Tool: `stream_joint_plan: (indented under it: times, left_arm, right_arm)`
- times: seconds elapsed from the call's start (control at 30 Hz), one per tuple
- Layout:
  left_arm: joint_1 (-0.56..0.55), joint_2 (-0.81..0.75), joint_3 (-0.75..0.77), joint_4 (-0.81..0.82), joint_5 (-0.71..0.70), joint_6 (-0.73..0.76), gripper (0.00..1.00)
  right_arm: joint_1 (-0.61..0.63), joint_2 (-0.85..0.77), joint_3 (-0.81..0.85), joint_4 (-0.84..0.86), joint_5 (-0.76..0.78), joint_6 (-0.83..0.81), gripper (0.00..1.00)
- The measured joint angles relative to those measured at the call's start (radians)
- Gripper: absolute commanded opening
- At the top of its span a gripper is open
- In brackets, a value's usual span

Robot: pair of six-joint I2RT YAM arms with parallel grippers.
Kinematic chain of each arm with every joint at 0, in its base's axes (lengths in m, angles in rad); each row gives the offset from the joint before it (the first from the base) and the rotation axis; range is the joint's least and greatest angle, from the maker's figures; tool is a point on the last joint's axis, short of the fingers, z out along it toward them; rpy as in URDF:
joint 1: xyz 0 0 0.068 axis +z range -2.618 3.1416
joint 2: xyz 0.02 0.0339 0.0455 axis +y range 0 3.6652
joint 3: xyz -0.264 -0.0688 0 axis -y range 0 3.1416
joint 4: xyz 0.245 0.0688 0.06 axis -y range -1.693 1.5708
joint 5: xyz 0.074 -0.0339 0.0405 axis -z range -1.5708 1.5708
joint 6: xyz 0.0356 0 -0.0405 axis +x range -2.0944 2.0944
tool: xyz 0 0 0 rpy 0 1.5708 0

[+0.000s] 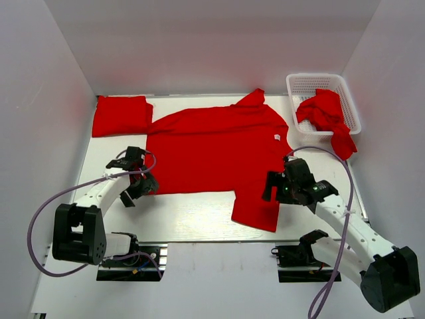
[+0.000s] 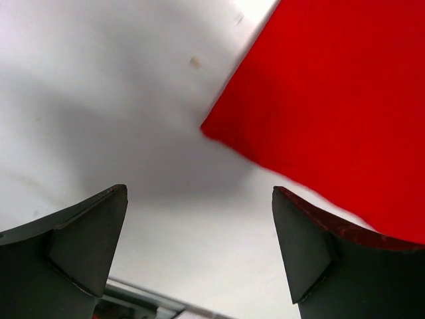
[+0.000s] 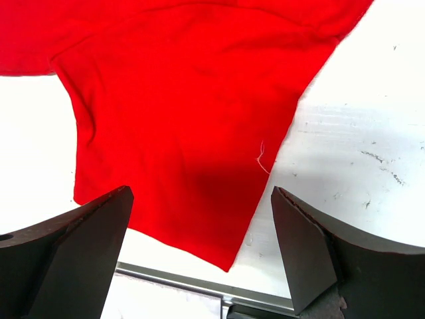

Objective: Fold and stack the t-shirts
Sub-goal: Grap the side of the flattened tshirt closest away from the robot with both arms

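Observation:
A bright red t-shirt (image 1: 212, 153) lies spread flat on the white table, neck label to the right, one sleeve pointing toward the near edge. A folded red t-shirt (image 1: 121, 115) rests at the back left. Another red t-shirt (image 1: 325, 116) hangs crumpled out of the basket. My left gripper (image 1: 136, 174) hovers open at the spread shirt's near-left corner (image 2: 219, 129), nothing between its fingers. My right gripper (image 1: 277, 186) is open just right of the near sleeve (image 3: 192, 146), above the cloth and gripping nothing.
A white plastic lattice basket (image 1: 312, 83) stands at the back right. White walls close in the table on three sides. A metal rail (image 3: 199, 286) runs along the near table edge, by both arm bases.

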Motion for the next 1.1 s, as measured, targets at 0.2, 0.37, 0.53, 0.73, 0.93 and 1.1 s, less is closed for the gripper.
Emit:
stream_joint_plan:
  times: [0.2, 0.37, 0.53, 0.73, 0.93, 1.1]
  left_arm:
    - [0.025, 0.032, 0.0, 0.105, -0.002, -0.021, 1.0]
    - [0.039, 0.08, 0.0, 0.153, -0.003, -0.023, 0.97]
    - [0.049, 0.109, -0.008, 0.216, 0.009, -0.022, 0.91]
    - [0.049, 0.151, -0.005, 0.253, 0.006, -0.009, 0.5]
    - [0.056, 0.163, -0.016, 0.326, 0.032, -0.009, 0.0]
    - [0.056, 0.157, -0.031, 0.387, 0.067, -0.008, 0.0]
  right_arm:
    - [0.014, 0.024, 0.002, -0.029, 0.004, 0.008, 0.9]
    - [0.019, 0.031, 0.006, -0.046, 0.014, 0.008, 0.9]
    - [0.02, 0.046, 0.023, -0.046, 0.015, 0.009, 0.9]
    - [0.024, 0.05, 0.026, -0.054, 0.016, 0.021, 0.9]
    - [0.025, 0.042, 0.039, -0.082, 0.033, 0.031, 0.9]
    - [0.026, 0.042, 0.042, -0.119, 0.053, 0.04, 0.9]
